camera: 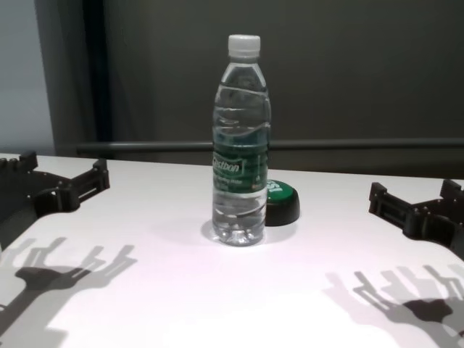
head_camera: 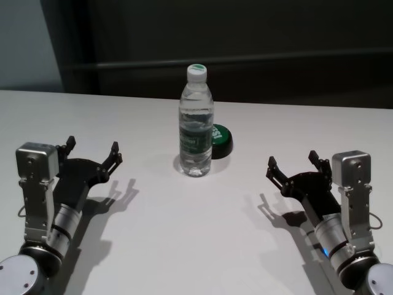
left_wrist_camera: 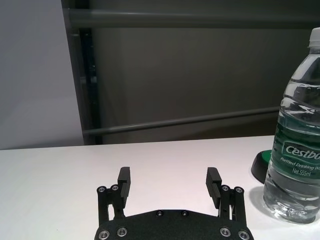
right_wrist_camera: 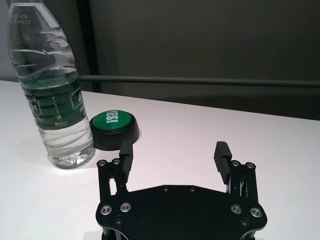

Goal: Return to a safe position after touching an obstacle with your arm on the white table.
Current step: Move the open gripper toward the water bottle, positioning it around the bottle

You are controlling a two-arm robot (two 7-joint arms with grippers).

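Nearest to me are my own two arms, low at the near corners of the broad, smooth white counter. My left gripper hovers over the left side with its black fingers spread wide apart and nothing between them. My right gripper does the same over the right side, its black fingers also held apart around bare air. Both cast forked shadows on the white surface beneath them.

Between the two of them, farther back and near the middle of the counter, the tall clear plastic water bottle with the white screw cap and dark green label band stands upright. It is well apart from both of my grippers; neither touches it. In the chest view the bottle rises far above my fingers on either side.

Just behind the bottle and to its right sits a low round black puck with a green top, close against the bottle's base; I cannot tell whether the two touch. From my right wrist the puck shows beside the bottle, with white lettering on its green face. From my left wrist only an edge of the puck peeks out behind the bottle.
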